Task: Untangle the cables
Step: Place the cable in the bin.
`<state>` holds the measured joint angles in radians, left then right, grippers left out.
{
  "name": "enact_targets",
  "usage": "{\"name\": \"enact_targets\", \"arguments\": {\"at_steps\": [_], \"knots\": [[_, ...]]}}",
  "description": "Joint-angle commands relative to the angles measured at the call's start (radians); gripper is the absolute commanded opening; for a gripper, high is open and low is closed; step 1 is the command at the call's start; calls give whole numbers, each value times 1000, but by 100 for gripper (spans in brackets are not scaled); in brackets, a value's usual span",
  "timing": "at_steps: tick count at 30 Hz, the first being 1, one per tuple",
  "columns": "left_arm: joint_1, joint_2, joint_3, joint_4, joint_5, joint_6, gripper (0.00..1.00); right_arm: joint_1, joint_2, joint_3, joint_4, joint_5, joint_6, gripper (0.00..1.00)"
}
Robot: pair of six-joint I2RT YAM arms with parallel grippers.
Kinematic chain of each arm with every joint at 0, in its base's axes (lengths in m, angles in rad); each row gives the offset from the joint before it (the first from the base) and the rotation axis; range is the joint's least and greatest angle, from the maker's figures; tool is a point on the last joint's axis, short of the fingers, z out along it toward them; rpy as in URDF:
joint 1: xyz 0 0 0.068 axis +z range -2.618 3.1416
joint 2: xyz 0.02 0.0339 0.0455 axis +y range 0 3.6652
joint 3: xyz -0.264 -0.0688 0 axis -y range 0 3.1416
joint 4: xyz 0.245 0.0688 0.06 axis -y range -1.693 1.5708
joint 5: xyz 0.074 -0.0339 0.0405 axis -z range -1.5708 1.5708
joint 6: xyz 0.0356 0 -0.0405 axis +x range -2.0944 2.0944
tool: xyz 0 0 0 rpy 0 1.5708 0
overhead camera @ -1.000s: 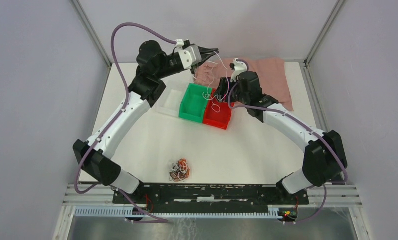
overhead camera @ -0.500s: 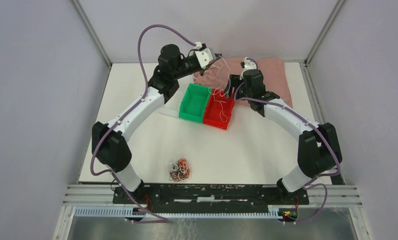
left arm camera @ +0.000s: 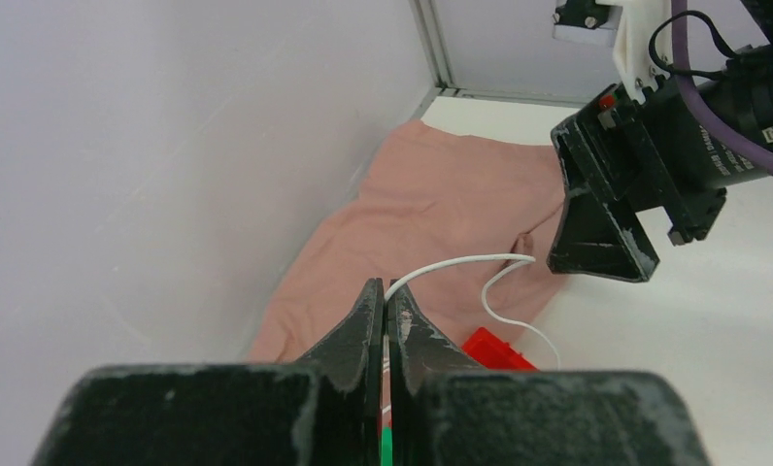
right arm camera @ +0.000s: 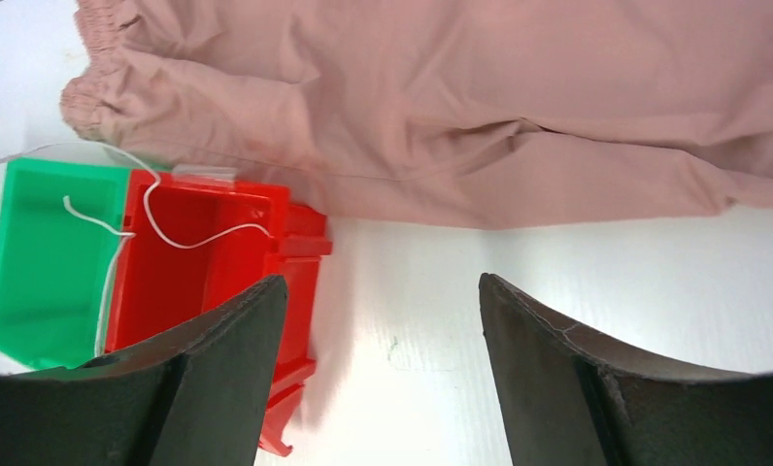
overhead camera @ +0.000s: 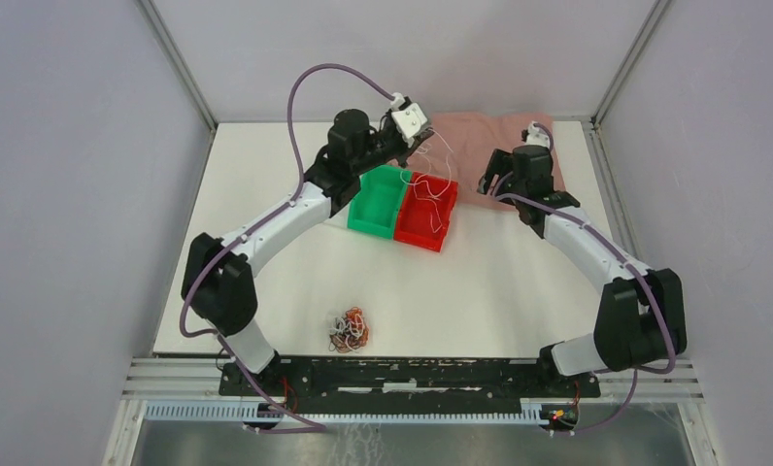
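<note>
A fist-sized tangle of white, orange-brown and black cables (overhead camera: 349,330) lies on the table near the front edge. My left gripper (overhead camera: 423,146) (left arm camera: 385,291) is shut on one white wire (left arm camera: 460,259) and holds it above the far side of the bins. The white wire (overhead camera: 445,165) hangs down from it and drapes across the red bin (right arm camera: 208,282) and the green bin (right arm camera: 43,252). My right gripper (overhead camera: 489,181) (right arm camera: 383,291) is open and empty, to the right of the red bin, over bare table by the pink cloth.
The green bin (overhead camera: 375,199) and red bin (overhead camera: 427,216) stand side by side mid-table. A pink cloth (overhead camera: 489,146) lies at the back right, also in the left wrist view (left arm camera: 431,214) and the right wrist view (right arm camera: 460,97). Enclosure walls stand close behind.
My left gripper has come down above the bins with the white wire in it. My right gripper has moved right, away from the red bin, toward the cloth.
</note>
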<state>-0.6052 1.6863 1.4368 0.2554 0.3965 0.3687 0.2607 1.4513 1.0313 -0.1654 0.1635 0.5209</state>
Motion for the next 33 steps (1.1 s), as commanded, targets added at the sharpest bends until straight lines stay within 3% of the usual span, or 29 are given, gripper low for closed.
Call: {"name": "enact_targets", "arguments": {"at_steps": [1,12,19,33], "knots": [[-43,18,-11,25,-65,-110,3,-34,-81,-53,74,8,45,79],[-113,74,72,36,-103,-133,3,-62,-87,-104,113,-47,81,76],[-116,34,2,14,-177,-138,3,-62,-85,-117,135,-72,95,74],[-12,78,-98,-13,-357,87,3,-62,-115,-134,180,-135,134,66]]}}
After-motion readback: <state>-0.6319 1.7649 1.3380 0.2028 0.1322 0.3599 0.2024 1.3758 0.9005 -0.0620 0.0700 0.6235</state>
